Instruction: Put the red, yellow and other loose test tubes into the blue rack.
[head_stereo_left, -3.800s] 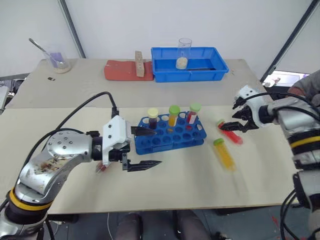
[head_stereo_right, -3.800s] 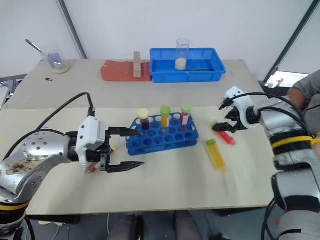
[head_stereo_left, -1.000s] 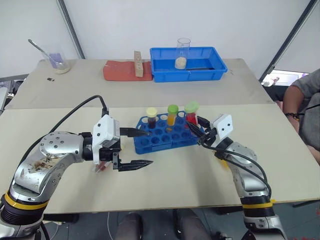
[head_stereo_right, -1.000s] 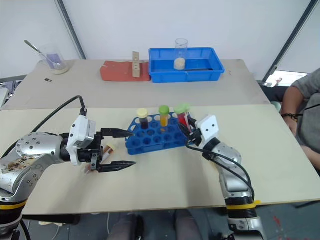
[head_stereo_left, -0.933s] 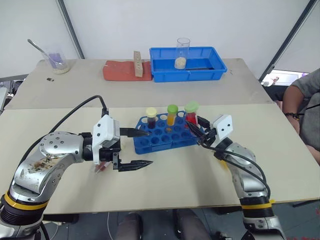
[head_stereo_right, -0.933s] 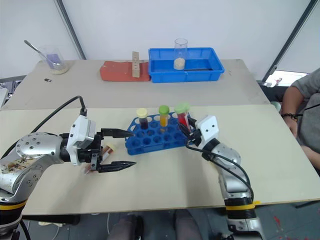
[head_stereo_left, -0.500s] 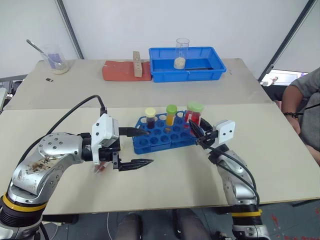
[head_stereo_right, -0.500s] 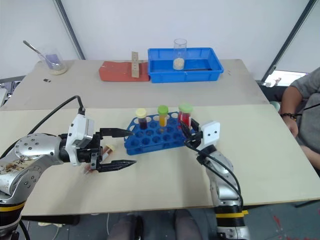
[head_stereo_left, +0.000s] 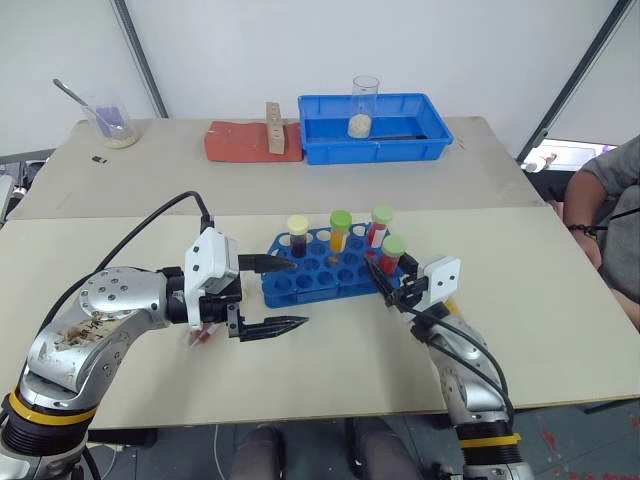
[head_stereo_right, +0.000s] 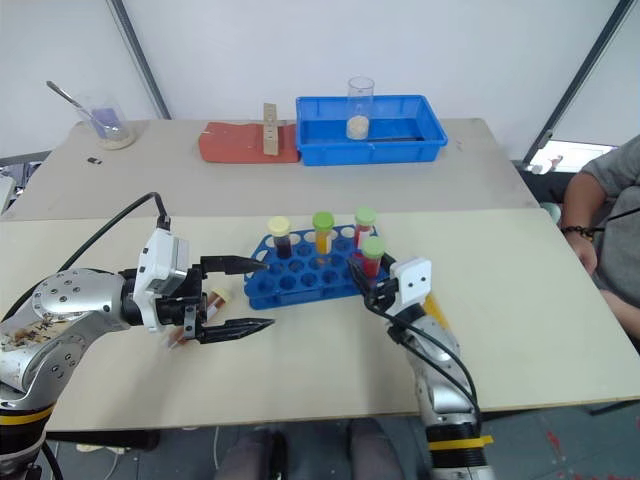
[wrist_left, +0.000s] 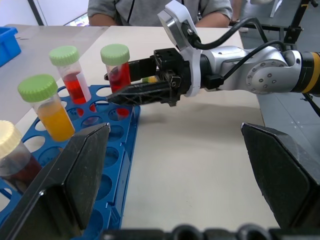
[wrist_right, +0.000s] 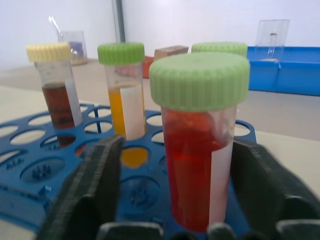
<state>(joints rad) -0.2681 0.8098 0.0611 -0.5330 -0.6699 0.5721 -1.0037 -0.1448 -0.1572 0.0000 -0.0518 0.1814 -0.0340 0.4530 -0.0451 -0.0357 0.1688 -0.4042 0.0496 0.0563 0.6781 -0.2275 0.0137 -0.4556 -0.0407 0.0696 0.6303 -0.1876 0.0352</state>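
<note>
Head views: blue rack (head_stereo_left: 320, 277) sits mid-table with 4 capped tubes upright in it. Back row: dark red-brown tube with pale yellow cap (head_stereo_left: 298, 236), yellow-orange tube (head_stereo_left: 340, 230), red tube (head_stereo_left: 380, 224). A 2nd red tube with green cap (head_stereo_left: 392, 254) stands in a hole at the rack's right end, nearer the robot. Right gripper (head_stereo_right: 366, 283) points at that tube from the rack's right end, forearm low over the table, white wrist block behind it. Left gripper (head_stereo_left: 272, 296) reaches in from the left, roughly level, pointing right; jaws spread wide, upper finger over the rack's left edge, lower finger over bare table.

Left wrist view: left fingers (wrist_left: 82, 170) far apart, nothing between them. Right gripper (wrist_left: 131, 80) straddles the near red tube, jaws parted.

Right wrist view: near red tube (wrist_right: 199, 145) upright in its hole between the 2 black fingers (wrist_right: 85, 190), a visible gap on each side, so released, not clamped.
</note>
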